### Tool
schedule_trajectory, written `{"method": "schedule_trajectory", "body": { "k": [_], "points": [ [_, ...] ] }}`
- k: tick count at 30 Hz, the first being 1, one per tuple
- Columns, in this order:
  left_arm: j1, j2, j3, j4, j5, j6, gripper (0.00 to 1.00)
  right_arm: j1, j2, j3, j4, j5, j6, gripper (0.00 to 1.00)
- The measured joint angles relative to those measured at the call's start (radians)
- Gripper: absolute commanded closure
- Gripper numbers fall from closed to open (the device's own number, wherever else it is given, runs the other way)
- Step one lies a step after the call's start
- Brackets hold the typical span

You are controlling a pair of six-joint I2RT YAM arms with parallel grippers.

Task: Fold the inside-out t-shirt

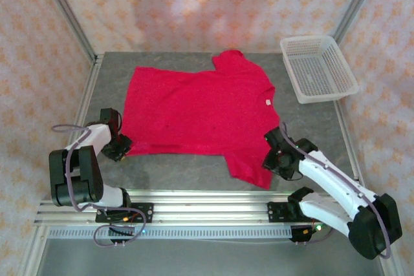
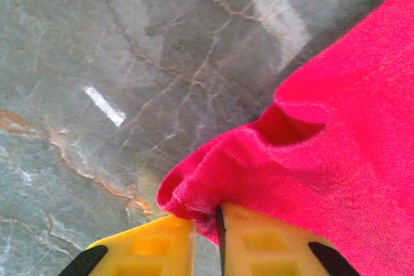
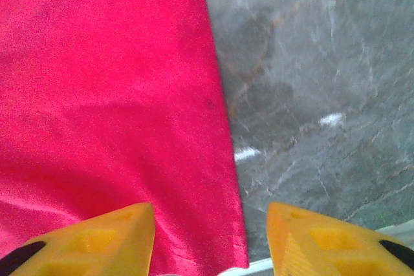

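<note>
- Bright red short-sleeved cloth t-shirt [image 1: 194, 111] is lying spread out pretty flat on the grey marble-look desk [image 1: 194, 176]. Its neck points to the right side and its hem to the left.
- Small pale tag [image 1: 267, 101] sits at the neck edge.
- One sleeve sticks out toward the far side and the other toward the near edge, on the right.
- Left claw [image 1: 118, 147] is down at the near-left corner of the shirt. From its wrist cam the claw [image 2: 207, 221] has its yellow fingers [image 2: 272, 244] almost together, pinching a bunched-up fold of the red cloth [image 2: 310, 159].
- Right claw [image 1: 275, 159] is at the right edge of the near sleeve. Its wrist cam shows the claw [image 3: 210, 227] spread wide, with the cloth's edge [image 3: 129, 95] running between the two yellow fingers [image 3: 110, 237], nothing gripped.
- White plastic mesh basket [image 1: 317, 69] sits at the far right corner, apart from the shirt.
</note>
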Motion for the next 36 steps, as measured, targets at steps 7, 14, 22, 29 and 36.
{"method": "schedule_trajectory", "body": {
  "k": [7, 14, 22, 29, 36],
  "points": [
    [0.0, -0.025, 0.0, 0.0, 0.0, 0.0, 0.85, 0.108, 0.043, -0.064, 0.025, -0.052, 0.082, 0.64],
    [0.0, -0.025, 0.0, 0.0, 0.004, 0.0, 0.85, 0.155, 0.045, -0.106, 0.067, -0.07, 0.15, 0.6],
    [0.0, -0.027, 0.001, 0.0, 0.005, 0.0, 0.85, 0.161, 0.091, -0.135, 0.098, -0.076, 0.183, 0.63],
    [0.0, -0.043, 0.006, -0.005, 0.01, 0.002, 0.92, 0.162, 0.122, -0.117, 0.068, -0.056, 0.19, 1.0],
    [0.0, -0.16, 0.113, -0.076, 0.05, -0.003, 1.0, 0.164, 0.144, 0.048, 0.085, 0.048, 0.124, 1.0]
  ]
}}
